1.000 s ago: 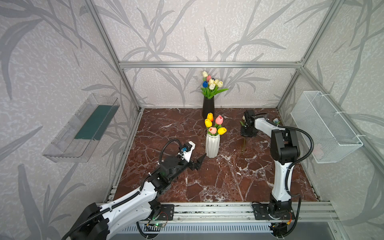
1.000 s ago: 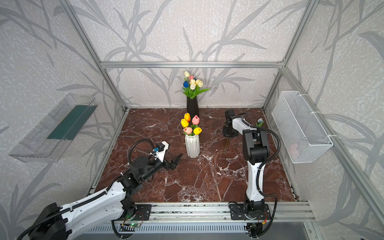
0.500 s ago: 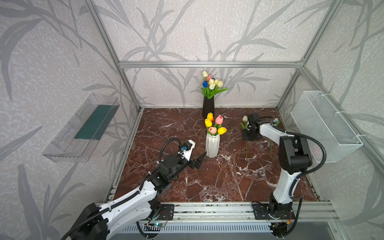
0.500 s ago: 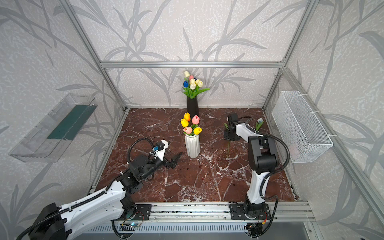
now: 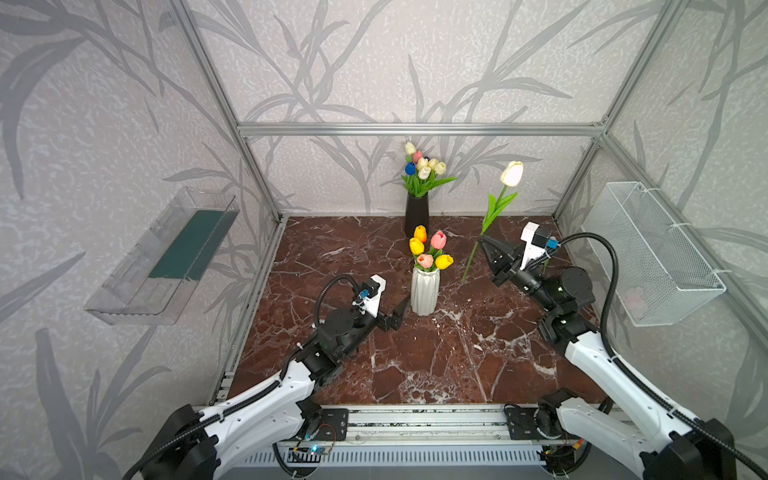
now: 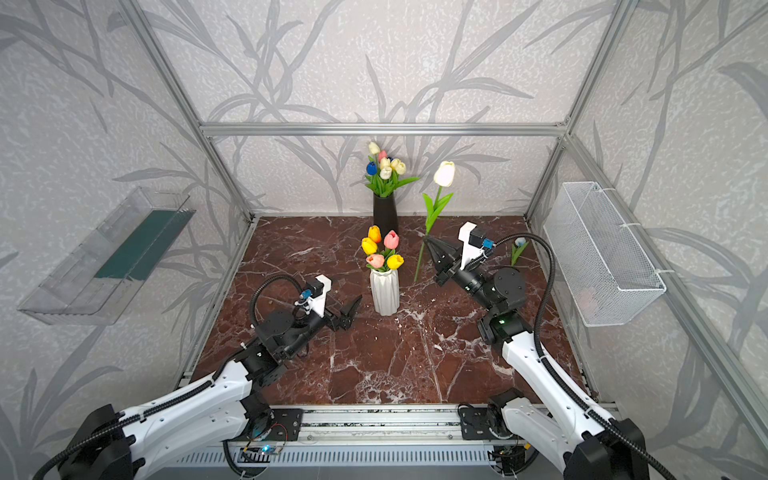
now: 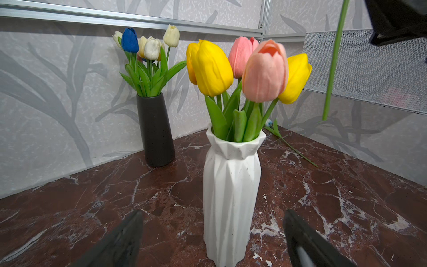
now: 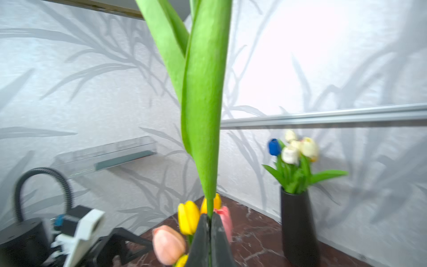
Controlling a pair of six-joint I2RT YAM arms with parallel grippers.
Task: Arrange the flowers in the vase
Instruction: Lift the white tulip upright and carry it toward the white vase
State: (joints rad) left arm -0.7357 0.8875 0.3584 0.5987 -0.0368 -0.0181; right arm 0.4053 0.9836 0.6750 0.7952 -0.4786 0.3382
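Right now my right claw point(image 5: 484, 240) is clamped on the stem of a white tulip point(image 5: 494, 208), held upright above the bench point(image 5: 415, 374), to the right of the white vase point(image 5: 424, 291). My left claw point(image 6: 348, 312) stands wide apart beside that vase, bracing nothing. Its mouth is crowded with tulips point(image 5: 430, 249); I judge the dangling stem could snag there, swivel in my thin pinch, or tip the unsteadied vase.

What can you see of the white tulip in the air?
The tulip looks artificial: closed cream-white head, long green stem, two green leaves. The right gripper is shut on the stem below the leaves, holding it near upright, off the floor, beside the white vase. Its lower end hangs free.
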